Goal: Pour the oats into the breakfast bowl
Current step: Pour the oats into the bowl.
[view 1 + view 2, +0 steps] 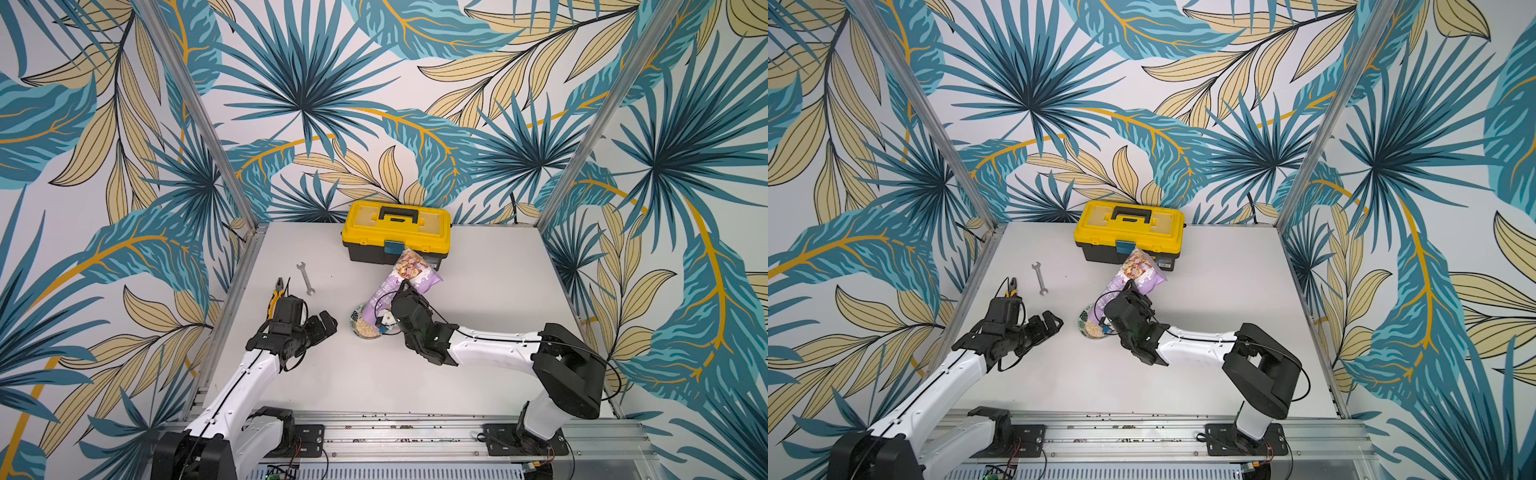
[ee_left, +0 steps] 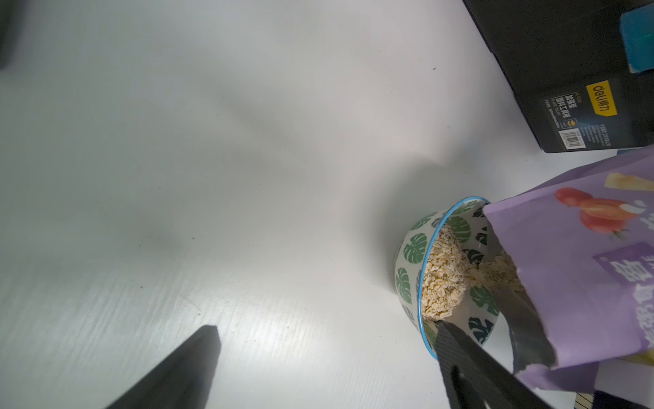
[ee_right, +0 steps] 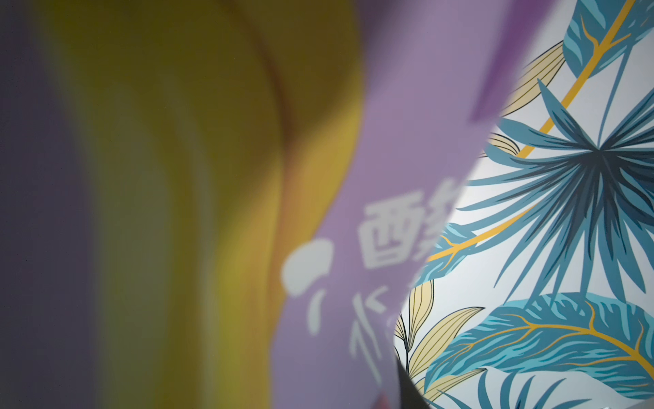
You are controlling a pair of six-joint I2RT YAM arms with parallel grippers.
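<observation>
Lilac pouch tipped — oats heaped in bowl.

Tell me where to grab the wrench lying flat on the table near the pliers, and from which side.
Take the wrench at the middle of its slim shank, straight down from above. It lies flat on the table, so only its narrow edges offer a pinch; close across the shank, not along it. The flared heads at each end look harder to close on.
</observation>
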